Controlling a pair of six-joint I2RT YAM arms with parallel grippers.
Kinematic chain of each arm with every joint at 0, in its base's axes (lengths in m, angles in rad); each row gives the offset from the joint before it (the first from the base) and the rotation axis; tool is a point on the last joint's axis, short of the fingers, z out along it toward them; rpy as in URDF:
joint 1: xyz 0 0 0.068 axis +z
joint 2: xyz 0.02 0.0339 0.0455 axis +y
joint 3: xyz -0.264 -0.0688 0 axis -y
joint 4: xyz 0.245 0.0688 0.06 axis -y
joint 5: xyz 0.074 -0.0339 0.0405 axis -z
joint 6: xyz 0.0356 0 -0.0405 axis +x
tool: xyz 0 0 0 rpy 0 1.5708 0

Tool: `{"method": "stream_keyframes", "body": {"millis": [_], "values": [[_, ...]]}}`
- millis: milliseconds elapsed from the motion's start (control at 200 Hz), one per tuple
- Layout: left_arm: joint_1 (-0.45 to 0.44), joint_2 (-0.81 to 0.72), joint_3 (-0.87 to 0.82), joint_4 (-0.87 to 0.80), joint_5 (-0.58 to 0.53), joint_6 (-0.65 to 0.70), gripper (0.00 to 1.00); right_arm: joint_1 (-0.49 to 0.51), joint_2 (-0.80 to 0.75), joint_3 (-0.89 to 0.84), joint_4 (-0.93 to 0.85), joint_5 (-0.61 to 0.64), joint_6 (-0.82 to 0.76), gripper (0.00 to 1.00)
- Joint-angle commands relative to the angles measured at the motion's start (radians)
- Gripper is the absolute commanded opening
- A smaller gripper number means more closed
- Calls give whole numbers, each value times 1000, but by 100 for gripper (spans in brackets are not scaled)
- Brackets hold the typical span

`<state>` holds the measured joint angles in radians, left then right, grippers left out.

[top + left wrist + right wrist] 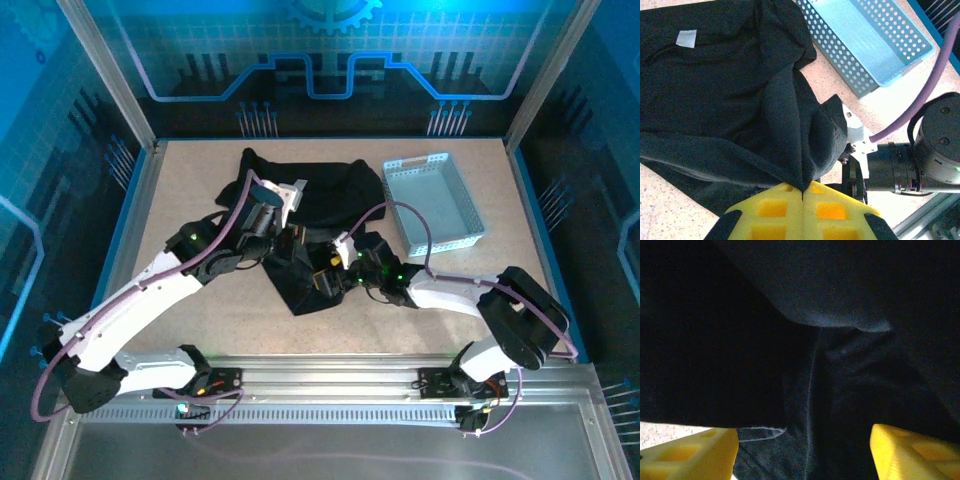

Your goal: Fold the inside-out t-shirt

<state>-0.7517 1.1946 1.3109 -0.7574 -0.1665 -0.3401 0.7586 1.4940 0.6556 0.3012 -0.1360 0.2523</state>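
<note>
Across the middle of the desk lies the black t-shirt, loosely heaped and not flat. Its bulk runs left to right on the far side, and a narrower tongue of cloth reaches toward the near edge, where both arms meet. A small white label shows on the upper part in the left wrist view.

The left hand is closed tight, its yellow fingers pinching a fold of that near tongue. From the pinch, a ridge of cloth rises and runs away toward the main body of the shirt.

The right hand sits just beside it, coming in from the right. Its fingers stand well apart, with dark cloth and a hem edge directly ahead and between them. It seems to clamp nothing, though whether its fingers touch the cloth is hard to tell.

My judgement is that the next move depends on the right hand closing on the cloth straight in front of it, so that both hands can spread the shirt.

The grey tray stands to the right, with the shirt's far corner near its rim.
</note>
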Motion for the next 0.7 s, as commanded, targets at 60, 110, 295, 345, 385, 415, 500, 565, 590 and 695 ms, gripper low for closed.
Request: {"method": "stream_keyframes", "body": {"millis": [60, 110, 295, 345, 385, 415, 500, 565, 590, 695], "values": [[2, -19, -2, -1, 64, 48, 0, -24, -10, 12, -26, 12, -60, 73], [1, -22, 2, -6, 86, 69, 0, -36, -6, 9, -21, 7, -65, 73], [1, -30, 22, -35, 48, 99, 0, -56, -15, 11, -58, 41, -82, 74], [2, -25, 24, -27, 73, 85, 0, -52, 0, 24, -62, 57, -73, 74], [0, -16, 29, -16, 93, 68, 0, -29, 14, 39, -69, 104, -71, 74], [2, -9, 34, -8, 108, 50, 0, -2, 27, 51, -73, 157, -67, 74], [1, 15, 52, 18, 147, -10, 0, 69, 71, 78, -51, 311, -28, 73], [0, 36, 78, 18, 143, -53, 0, 104, 102, 76, 10, 369, 21, 72], [1, 42, 88, 17, 139, -67, 0, 118, 108, 73, 30, 386, 30, 72], [0, 68, 131, 5, 106, -114, 0, 197, 146, 106, 33, 513, 34, 72]]}}
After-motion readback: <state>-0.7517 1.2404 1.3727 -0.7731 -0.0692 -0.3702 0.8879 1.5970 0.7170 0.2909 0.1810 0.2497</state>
